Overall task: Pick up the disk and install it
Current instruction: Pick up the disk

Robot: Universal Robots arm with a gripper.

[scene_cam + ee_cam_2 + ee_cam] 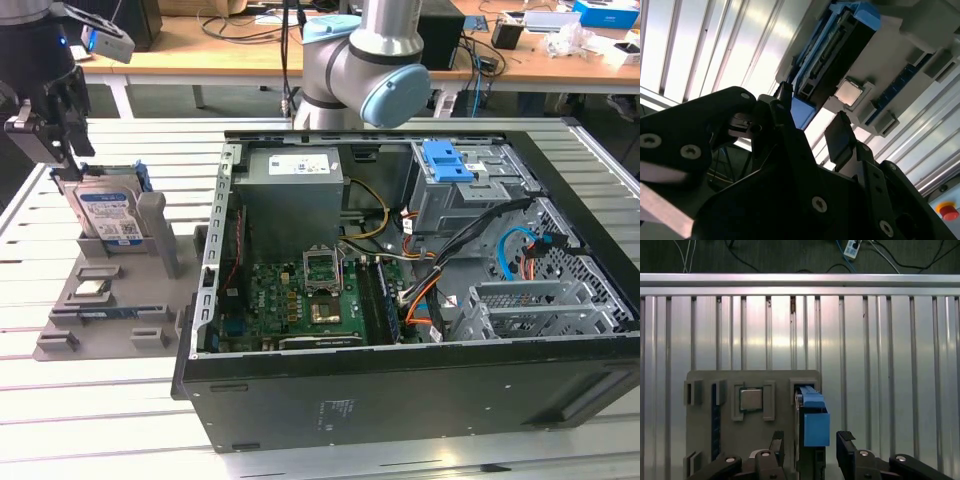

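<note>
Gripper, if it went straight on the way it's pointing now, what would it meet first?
Most likely the disk, standing on edge in the grey holder, in line between the open jaws of the gripper; how far off is unclear.

Slotted aluminium table gleaming under overhead light. Behind it is a wooden desk strewn with cables and a blue box, with dark floor beyond.

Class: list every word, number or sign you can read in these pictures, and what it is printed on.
Nothing is legible.
Label on the disk: print and barcodes too small to read.
Label on the power supply: too small.
Mark on the computer case front: too small.
</note>
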